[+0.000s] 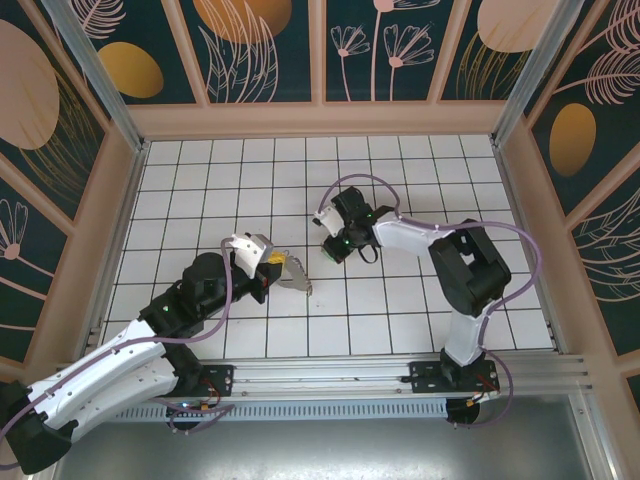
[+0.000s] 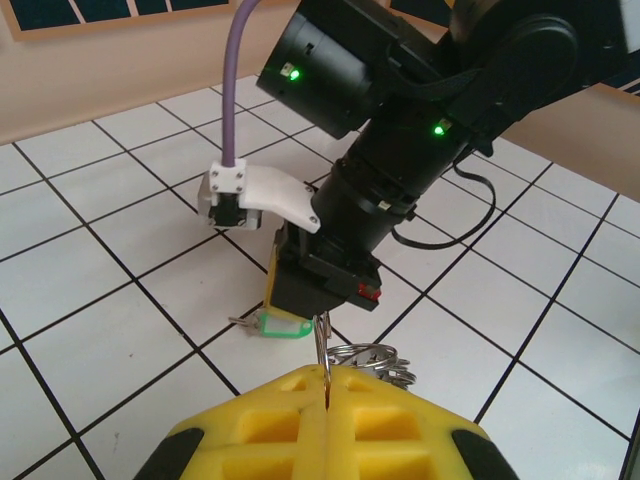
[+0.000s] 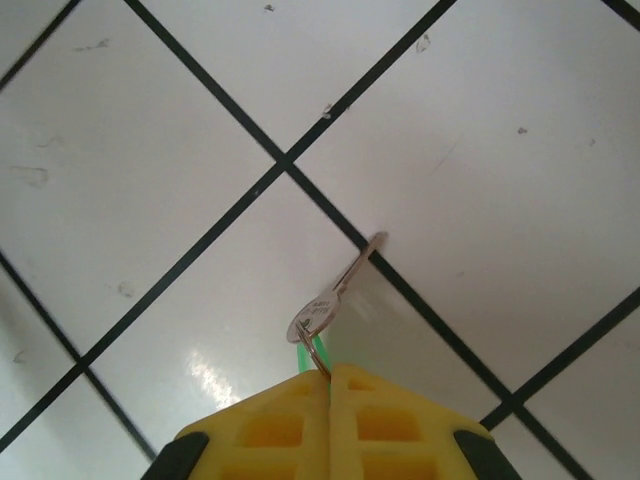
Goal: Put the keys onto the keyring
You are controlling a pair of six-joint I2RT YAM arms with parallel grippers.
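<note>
Tiled table (image 1: 400, 170): one key (image 3: 314, 314), one keyring (image 2: 368, 357).

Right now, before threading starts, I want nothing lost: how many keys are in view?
1. The green-headed key is pinched in the shut right end effector. Others may hide among the metal rings of the keyring held by the left end effector.

The worktop (image 1: 400, 170) is white, with thin black lines that cut it into squares. A few tiny dark specks (image 3: 522, 130) sit on one square. Tall walls (image 1: 260, 50) stand around it, dark blue with pale flowers, leaves and big orange circles (image 1: 130, 68). Light wooden strips (image 1: 316, 50) frame the wall pictures. A grey metal rail (image 1: 340, 375) runs along the near edge.
</note>
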